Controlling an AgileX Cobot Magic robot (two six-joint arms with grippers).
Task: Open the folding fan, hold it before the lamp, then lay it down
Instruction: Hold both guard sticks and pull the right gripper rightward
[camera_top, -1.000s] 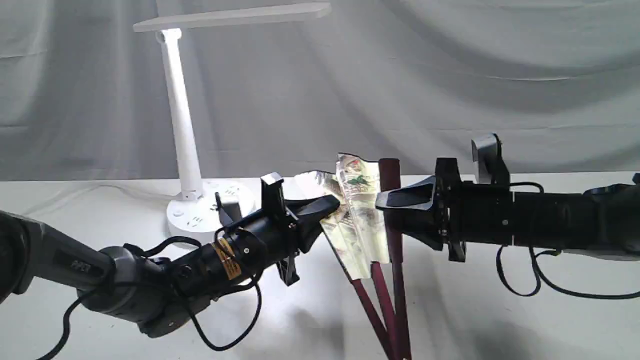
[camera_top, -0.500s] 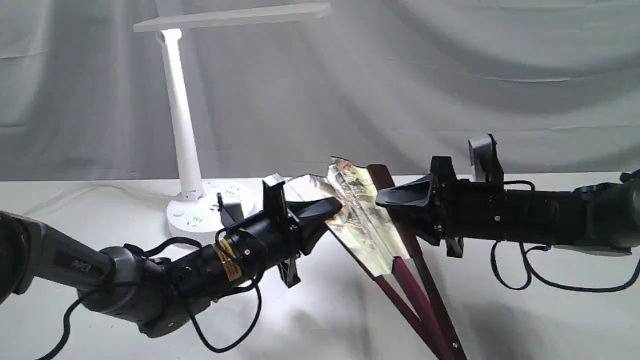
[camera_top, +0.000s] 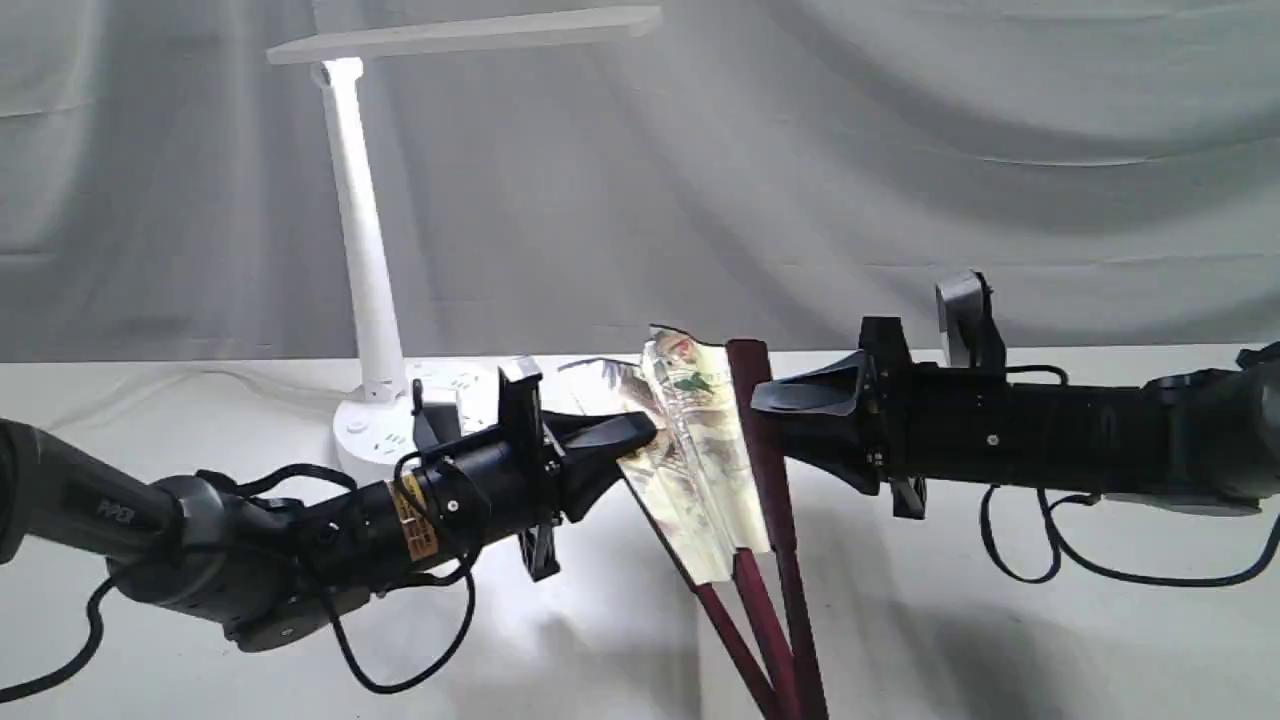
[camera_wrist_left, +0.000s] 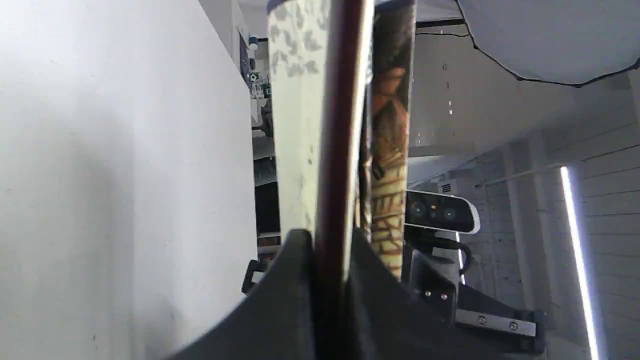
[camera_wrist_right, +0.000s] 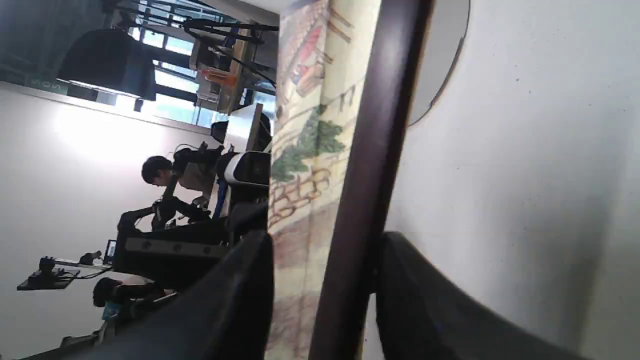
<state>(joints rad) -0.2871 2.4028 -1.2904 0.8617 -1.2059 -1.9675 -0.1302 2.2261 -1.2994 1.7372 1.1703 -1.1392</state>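
Observation:
The folding fan (camera_top: 700, 460) hangs partly spread above the table between my two grippers, its dark maroon ribs (camera_top: 765, 600) converging downward out of the picture. My left gripper (camera_top: 640, 432) is shut on the fan's left outer rib and paper edge, as the left wrist view shows with the rib (camera_wrist_left: 345, 125) pinched between the fingers at the left gripper (camera_wrist_left: 327, 240). My right gripper (camera_top: 765, 405) is part open around the right outer rib (camera_wrist_right: 375, 150) together with folded painted pleats (camera_wrist_right: 310, 150) at the right gripper (camera_wrist_right: 325, 245). The white lamp (camera_top: 365, 260) stands behind the left gripper.
The lamp's round base (camera_top: 360, 440) with sockets sits on the white table (camera_top: 1000, 650) just behind my left arm. A grey cloth backdrop (camera_top: 900, 180) hangs at the rear. Black cables (camera_top: 1040, 570) droop under both arms.
The fan leaned right half a second ago and now stands nearly upright again, slightly more spread. My left arm has drawn back to the left; the right gripper has barely moved.

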